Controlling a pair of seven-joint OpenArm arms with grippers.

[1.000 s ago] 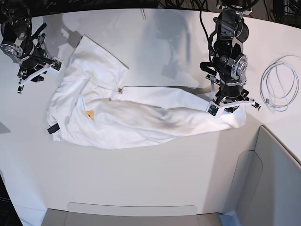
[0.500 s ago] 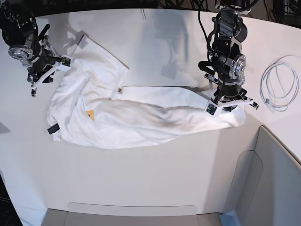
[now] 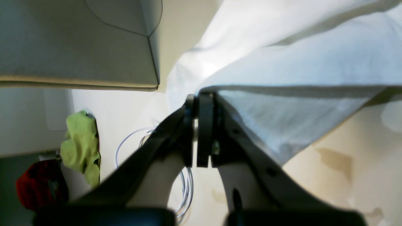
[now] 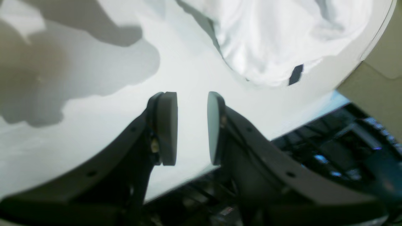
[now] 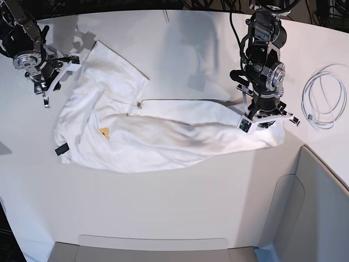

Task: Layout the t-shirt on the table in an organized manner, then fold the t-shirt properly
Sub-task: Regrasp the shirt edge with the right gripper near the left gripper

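Base view: t-shirt (image 5: 163, 136) lies crumpled on the white tabletop (image 5: 180, 207), reverse side up, bunched into a long band from upper left to right. Not laid out yet; one sleeve or corner is spread toward the upper left, the rest is rumpled. A small orange bit of print shows through a fold. A dark tag sits at the left hem.

Left gripper (image 5: 262, 121) is raised, holding the shirt's right end. Left wrist view confirms it: fingers (image 3: 205, 125) are closed on a cloth edge, and fabric drapes away from the pinch to the right, lifted well off the tabletop.

Right gripper (image 5: 54, 73) hovers at the upper left, just beside the shirt's top corner. Right wrist view: fingers (image 4: 166, 125) are parted, nothing between them, only bare tabletop below. Shirt edge and the dark tag are visible further off in that view.

Progress call: early, layout phase. One end is gripped, the other is not. Remaining: get the right gripper onto the far corner, stretch and flatten the shirt, then all the folds. No fold is done.

Coiled white cable (image 5: 324, 98) sits to the side, well apart from the shirt. Grey padded panel (image 5: 316, 207) is at the tabletop's near corner, clear of the work.
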